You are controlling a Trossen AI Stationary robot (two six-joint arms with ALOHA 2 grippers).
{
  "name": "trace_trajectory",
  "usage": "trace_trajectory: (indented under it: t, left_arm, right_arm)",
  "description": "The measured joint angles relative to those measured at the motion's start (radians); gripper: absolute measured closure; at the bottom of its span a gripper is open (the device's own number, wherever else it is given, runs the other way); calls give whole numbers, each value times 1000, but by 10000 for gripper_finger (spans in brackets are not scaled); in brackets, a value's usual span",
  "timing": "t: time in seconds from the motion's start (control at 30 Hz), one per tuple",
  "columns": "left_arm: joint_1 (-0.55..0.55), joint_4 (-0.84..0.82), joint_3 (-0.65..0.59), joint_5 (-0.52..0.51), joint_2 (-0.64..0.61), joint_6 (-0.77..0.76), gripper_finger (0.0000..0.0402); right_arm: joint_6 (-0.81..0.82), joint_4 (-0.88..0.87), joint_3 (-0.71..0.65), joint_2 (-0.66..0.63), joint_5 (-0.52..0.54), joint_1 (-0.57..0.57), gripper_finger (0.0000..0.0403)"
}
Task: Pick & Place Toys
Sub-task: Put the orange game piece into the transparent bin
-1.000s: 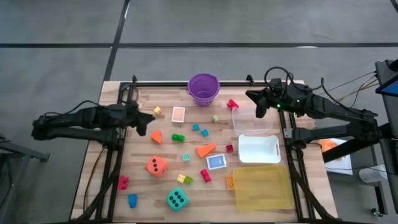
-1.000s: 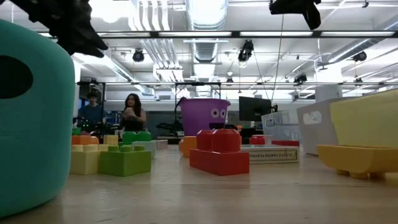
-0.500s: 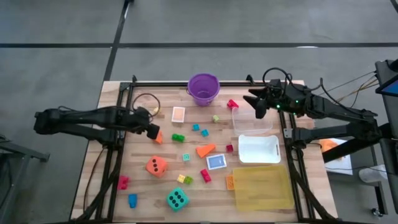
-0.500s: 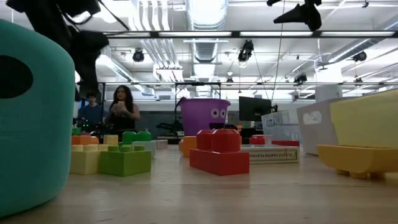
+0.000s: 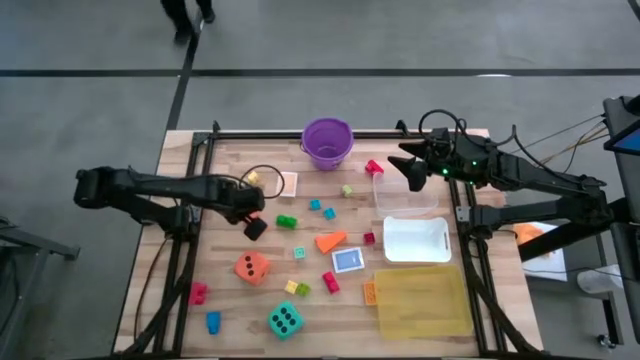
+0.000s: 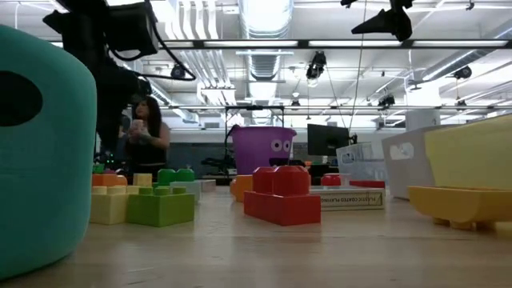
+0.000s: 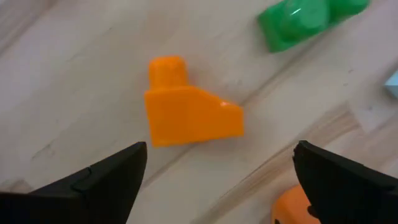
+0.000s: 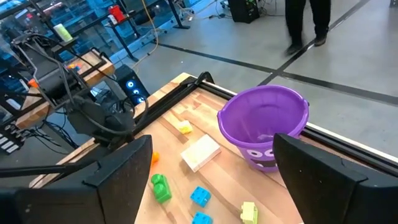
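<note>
My left end effector (image 5: 254, 226) has come down and now hangs over the small orange stepped plastic block (image 7: 186, 112), which lies flat on the wooden counter (image 5: 240, 310), free of everything around it. A second ago my fingers were nearly together; now they stand wide, one dark fingertip (image 7: 106, 177) on each side of the block in my left wrist view, with bare wood between them and it. So nothing is gripped yet. I read this as the approach finished and the rest of the descent still to come.

My right end effector (image 5: 412, 170) has also spread its fingers wide and holds nothing. It hovers near the counter's far right, above the clear plastic tub (image 5: 405, 190), looking toward the purple plastic bucket with a face (image 8: 264, 127).

The other toys lie untouched across the counter: the green studded brick (image 5: 287, 221), the orange black-dotted die (image 5: 251, 267), the teal black-dotted die (image 5: 285, 320), the orange wedge (image 5: 330, 241). Not one toy has been placed, I judge; the work is at its start.
</note>
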Motion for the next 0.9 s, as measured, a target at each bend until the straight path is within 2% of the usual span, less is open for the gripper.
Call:
trace_trajectory:
  t: [0.13, 0.3, 0.6, 0.9]
  left_arm:
    - [7, 13, 2, -10, 3, 12, 16]
    - [23, 35, -10, 5, 18, 51, 4]
    - [76, 41, -10, 15, 84, 91, 4]
    - [79, 54, -10, 19, 139, 166, 4]
  right_arm:
    - [0, 0, 0, 1, -14, 0, 76]
    - [-3, 0, 0, 1, -16, 0, 76]
    - [-11, 3, 0, 1, -16, 0, 76]
    - [-10, 6, 0, 1, -16, 0, 76]
